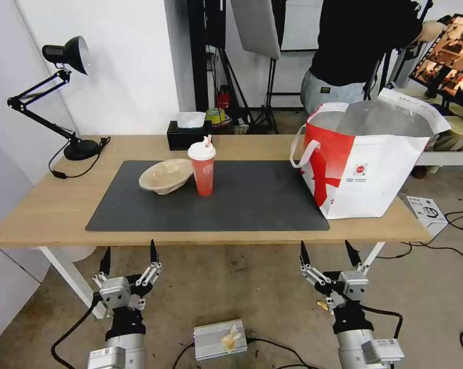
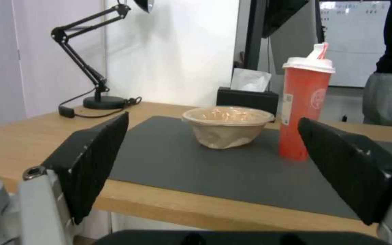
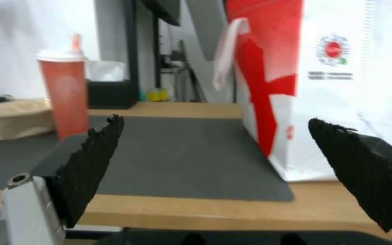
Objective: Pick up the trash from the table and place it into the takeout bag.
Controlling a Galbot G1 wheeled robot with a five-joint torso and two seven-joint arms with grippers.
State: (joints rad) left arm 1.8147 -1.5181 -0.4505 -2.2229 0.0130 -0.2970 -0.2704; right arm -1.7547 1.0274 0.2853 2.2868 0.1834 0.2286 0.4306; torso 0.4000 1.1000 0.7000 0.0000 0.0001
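Red cup (image 1: 202, 169) and beige pulp bowl (image 1: 165, 175) touching on the desk (image 1: 46, 210) mat's far left; takeout bag (image 1: 367, 169) at right edge. Left gripper (image 1: 129, 257) and right gripper (image 1: 327, 251) hang below the near edge, jaws spread, empty.

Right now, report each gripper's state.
Left gripper: open, holding nothing, below the table's near edge.
Right gripper: open, holding nothing, below the near edge too.

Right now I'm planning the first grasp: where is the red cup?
In the head view, the red cup stands upright on the grey mat, left of centre, right beside the beige bowl.
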